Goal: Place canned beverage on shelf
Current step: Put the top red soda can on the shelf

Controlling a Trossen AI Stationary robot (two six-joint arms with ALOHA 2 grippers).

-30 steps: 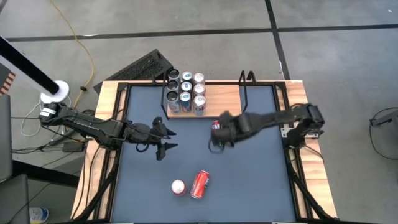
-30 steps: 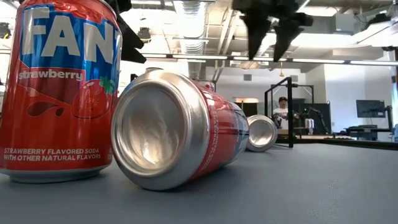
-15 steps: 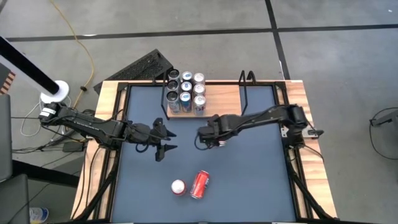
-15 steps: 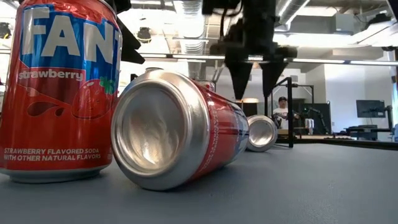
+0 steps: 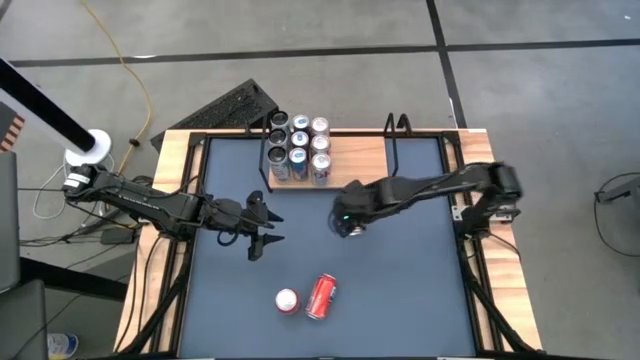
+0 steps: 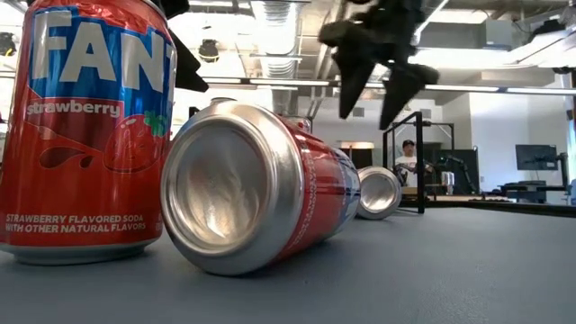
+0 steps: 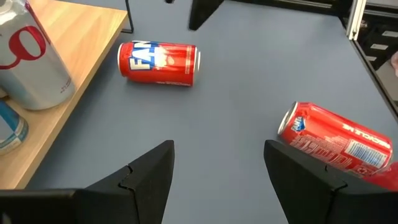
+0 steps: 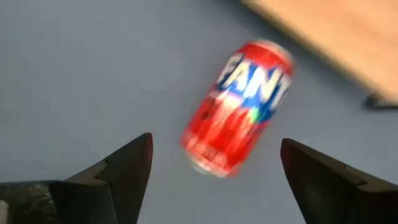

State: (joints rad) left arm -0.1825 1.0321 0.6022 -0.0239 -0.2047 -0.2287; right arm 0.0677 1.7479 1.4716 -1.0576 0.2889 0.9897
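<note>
A red Fanta can (image 8: 239, 106) lies on its side on the dark mat near the shelf; it also shows in the left wrist view (image 7: 158, 62) and the low view (image 6: 378, 192). My right gripper (image 8: 216, 142) is open and hovers above this can, touching nothing; in the high view (image 5: 345, 218) it hides most of the can. The shelf (image 5: 355, 152), a light-wood board with black rod uprights, stands at the far edge and holds several upright cans (image 5: 300, 150) on its left part. My left gripper (image 5: 265, 228) is open and empty over the mat's left middle.
Near the front edge a second red can (image 5: 321, 296) lies on its side beside an upright red can (image 5: 287, 300); both fill the low view's left (image 6: 261, 189). The shelf's right part (image 5: 365, 150) is bare wood. A person sits in the room far behind (image 6: 409, 157).
My right gripper swung toward the table's left and went down, fingers pointing down, then came back toward the right and rose a little, now tipped. It stayed open. The lying can near the shelf has not moved.
</note>
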